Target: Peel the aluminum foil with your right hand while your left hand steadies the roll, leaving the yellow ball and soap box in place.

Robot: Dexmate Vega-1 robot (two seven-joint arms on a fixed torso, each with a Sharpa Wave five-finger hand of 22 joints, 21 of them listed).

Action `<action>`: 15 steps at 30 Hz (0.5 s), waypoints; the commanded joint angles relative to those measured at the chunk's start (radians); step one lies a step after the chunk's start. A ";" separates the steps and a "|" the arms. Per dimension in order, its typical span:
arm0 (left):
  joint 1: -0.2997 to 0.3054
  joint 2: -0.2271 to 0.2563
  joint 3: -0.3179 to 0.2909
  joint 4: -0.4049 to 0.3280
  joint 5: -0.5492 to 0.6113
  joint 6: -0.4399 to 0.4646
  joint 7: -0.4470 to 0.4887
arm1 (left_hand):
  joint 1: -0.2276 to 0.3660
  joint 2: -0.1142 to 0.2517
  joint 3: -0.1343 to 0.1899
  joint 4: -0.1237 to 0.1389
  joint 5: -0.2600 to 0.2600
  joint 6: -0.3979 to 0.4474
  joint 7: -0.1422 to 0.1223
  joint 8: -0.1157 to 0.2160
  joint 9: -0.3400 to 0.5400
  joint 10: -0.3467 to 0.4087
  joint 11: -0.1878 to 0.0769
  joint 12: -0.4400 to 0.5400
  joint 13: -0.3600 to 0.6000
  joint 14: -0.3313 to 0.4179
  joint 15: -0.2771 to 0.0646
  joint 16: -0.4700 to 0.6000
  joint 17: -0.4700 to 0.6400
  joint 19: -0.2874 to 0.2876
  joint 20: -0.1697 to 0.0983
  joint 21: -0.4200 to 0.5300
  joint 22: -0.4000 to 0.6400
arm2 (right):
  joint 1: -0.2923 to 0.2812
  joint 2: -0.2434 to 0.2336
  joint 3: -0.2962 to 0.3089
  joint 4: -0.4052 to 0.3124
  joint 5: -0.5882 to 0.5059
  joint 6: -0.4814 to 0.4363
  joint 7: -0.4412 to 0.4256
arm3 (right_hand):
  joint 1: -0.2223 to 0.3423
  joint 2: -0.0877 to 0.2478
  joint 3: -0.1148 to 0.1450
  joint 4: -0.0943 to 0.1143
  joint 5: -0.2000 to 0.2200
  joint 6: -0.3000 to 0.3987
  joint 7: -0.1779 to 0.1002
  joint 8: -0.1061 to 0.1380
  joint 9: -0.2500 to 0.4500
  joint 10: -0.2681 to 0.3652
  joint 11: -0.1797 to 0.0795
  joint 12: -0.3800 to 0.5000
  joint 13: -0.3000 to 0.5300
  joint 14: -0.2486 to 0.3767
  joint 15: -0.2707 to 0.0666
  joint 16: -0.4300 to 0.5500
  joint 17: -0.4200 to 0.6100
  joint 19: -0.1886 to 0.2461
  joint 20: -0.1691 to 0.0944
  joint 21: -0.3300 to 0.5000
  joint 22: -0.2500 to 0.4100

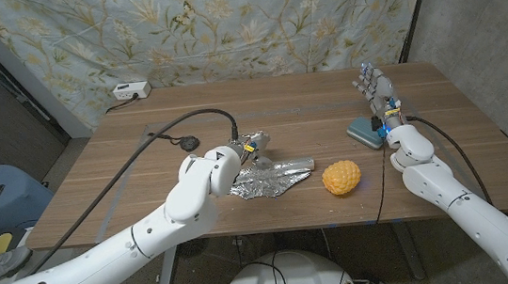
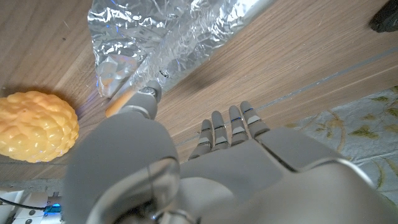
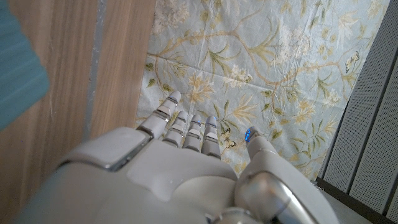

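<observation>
The crinkled aluminum foil (image 1: 272, 176) lies partly unrolled on the wooden table (image 1: 458, 106) near its front middle. My left hand (image 1: 243, 149) is at the foil's far left end with its fingers (image 2: 229, 126) straight and apart. Its thumb tip (image 2: 148, 97) is at the edge of the foil (image 2: 174, 37); I cannot tell whether it touches. The yellow ball (image 1: 341, 177) sits just right of the foil, also seen as the ball (image 2: 34, 124). The teal soap box (image 1: 365, 131) lies further right. My right hand (image 1: 376, 87) stands beyond the box with nothing in it, its fingers (image 3: 186, 124) extended beside the soap box (image 3: 18, 68).
A black cable (image 1: 186, 123) runs over the table's left part to a small black disc (image 1: 186, 142). A white power strip (image 1: 129, 92) lies at the back left edge. A floral curtain (image 1: 251, 19) hangs behind the table.
</observation>
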 commanded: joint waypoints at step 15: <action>0.019 -0.062 0.004 0.023 0.072 -0.024 -0.110 | -0.023 -0.028 -0.041 0.010 -0.017 0.007 0.004 -0.005 0.007 0.000 0.006 0.030 0.038 0.004 0.005 0.034 0.037 0.016 0.007 0.018 0.014 | -0.009 0.013 0.008 0.027 0.028 0.006 0.009 | 0.013 0.022 -0.001 -0.007 0.000 -0.004 -0.001 -0.002 0.005 -0.003 0.000 -0.002 0.002 -0.002 -0.035 0.008 0.006 -0.003 -0.054 0.004 0.004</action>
